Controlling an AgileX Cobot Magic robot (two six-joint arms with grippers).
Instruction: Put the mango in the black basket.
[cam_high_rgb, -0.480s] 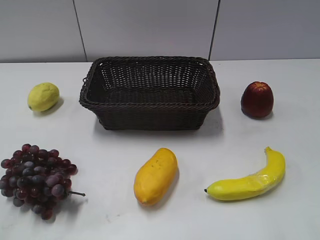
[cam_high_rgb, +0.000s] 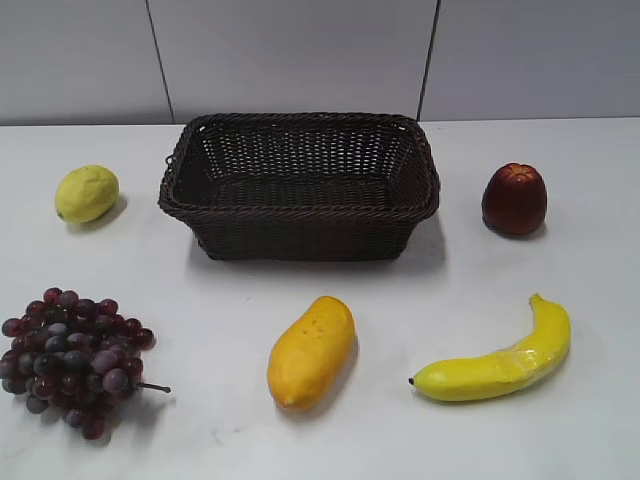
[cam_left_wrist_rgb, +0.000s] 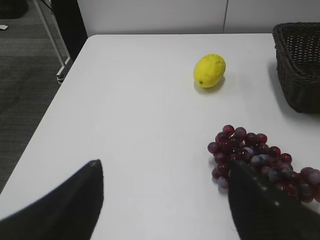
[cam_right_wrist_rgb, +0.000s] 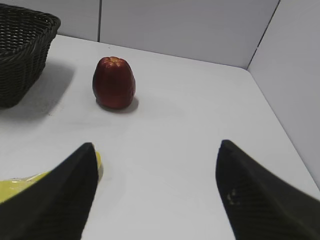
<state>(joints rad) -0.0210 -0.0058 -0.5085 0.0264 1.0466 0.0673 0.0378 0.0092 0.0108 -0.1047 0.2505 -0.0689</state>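
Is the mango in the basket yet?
Not yet. The oblong orange-yellow mango lies on the white table, in front of the dark woven wicker basket, which looks empty. Both grippers, left and right, are open and hold nothing. Grasping, lifting and dropping it in are all left.

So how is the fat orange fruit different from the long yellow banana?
The plump orange-yellow mango is shorter and thicker than the long bright yellow banana. The mango is nearly straight and oblong, while the banana curves. The mango lies in front of the dark woven wicker basket, the banana further right. Both rest on the white table, outside the basket, untouched.
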